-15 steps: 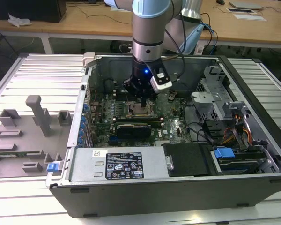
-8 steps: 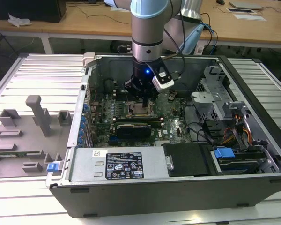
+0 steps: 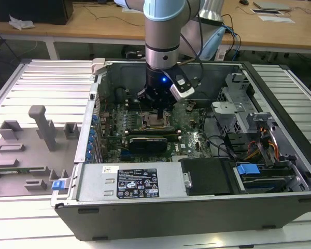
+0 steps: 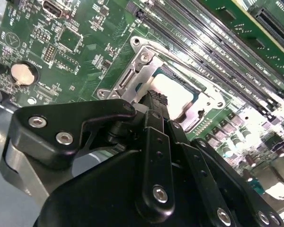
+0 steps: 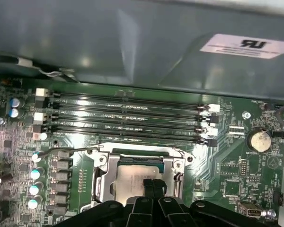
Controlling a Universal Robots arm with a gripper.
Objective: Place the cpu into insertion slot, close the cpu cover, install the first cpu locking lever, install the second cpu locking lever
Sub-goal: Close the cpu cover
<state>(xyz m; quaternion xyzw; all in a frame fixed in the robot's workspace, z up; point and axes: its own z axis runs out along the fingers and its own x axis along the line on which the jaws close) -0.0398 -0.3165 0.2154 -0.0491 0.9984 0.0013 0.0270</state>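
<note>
The cpu (image 5: 132, 177) lies flat in the insertion slot (image 5: 100, 189) on the green motherboard, its silver face (image 4: 175, 90) showing. The cpu cover (image 5: 173, 166) lies down over it as a metal frame (image 4: 132, 71) around the chip. My gripper (image 5: 154, 185) hangs directly over the socket with its black fingers (image 4: 157, 101) pressed together, tips at the chip's edge and nothing between them. In the exterior view the gripper (image 3: 156, 110) reaches down into the open computer case just above the socket (image 3: 154, 122). A thin wire locking lever (image 5: 68, 151) sticks out sideways from one socket corner.
Long black memory slots (image 5: 128, 118) run beside the socket, with a row of capacitors (image 5: 35, 172) and a coin battery (image 5: 260, 140) nearby. The case wall (image 3: 145, 181), drive bays (image 3: 259, 150) and cables (image 3: 223, 142) surround the board. A grey fixture tray (image 3: 31, 140) lies outside the case.
</note>
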